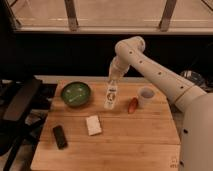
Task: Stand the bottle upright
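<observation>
**A:** What lies closest on the counter?

**B:** A flat black object near the front left. Just behind it, toward the middle, is a flat white block. Both are well apart from the work, so I take them for bystanders.

**A:** And further in?

**B:** A small reddish item lies just beside a white cup. Left of those is the bottle, in the back half of the counter. Its base is on the wood and its narrow end points up, leaning only slightly.

**A:** Why is it standing like that?

**B:** The claw is right at its top end, reaching down from above. My guess is that holding it by the cap end lets the base settle flat. I cannot tell whether the claw is pinching the cap or only resting over it.

**A:** So how far along is the job?

**B:** Still under way, I'd judge. What is left is to move the bottle back and to the right, then a release that doesn't nudge the top. A green bowl sits near on the left, and a slim bottle tips easily.

**A:** And behind all that?

**B:** The white arm arcs in from the right, over the cup. Beyond it are a dark wall and a window ledge.
</observation>
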### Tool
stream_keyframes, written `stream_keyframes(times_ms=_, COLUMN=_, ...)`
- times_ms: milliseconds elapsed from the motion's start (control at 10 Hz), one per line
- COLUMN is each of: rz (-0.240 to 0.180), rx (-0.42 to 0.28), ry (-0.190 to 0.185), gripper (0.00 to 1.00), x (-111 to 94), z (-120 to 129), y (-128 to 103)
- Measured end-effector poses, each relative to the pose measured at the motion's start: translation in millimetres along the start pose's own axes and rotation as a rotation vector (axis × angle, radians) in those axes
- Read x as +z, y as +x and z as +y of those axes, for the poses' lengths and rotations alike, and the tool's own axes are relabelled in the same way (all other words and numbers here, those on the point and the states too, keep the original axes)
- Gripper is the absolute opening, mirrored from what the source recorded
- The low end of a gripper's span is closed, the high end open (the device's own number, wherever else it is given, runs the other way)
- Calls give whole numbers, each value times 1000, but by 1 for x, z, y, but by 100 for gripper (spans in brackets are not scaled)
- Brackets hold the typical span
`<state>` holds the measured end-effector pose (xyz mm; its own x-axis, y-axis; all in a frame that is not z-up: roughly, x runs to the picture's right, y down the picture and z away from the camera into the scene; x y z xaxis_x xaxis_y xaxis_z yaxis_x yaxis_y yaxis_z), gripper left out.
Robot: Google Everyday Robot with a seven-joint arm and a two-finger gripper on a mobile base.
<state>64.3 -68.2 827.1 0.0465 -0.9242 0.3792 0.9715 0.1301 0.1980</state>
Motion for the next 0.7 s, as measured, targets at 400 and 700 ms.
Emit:
stream_keyframes(times_ms=400, rz=73, rx=-32, ry=8, gripper=0, x=3, z=17, y=13)
stream_keyframes(times_ms=700, rz=109, rx=-81, ry=13, gripper=0, x=8, z=23, y=27)
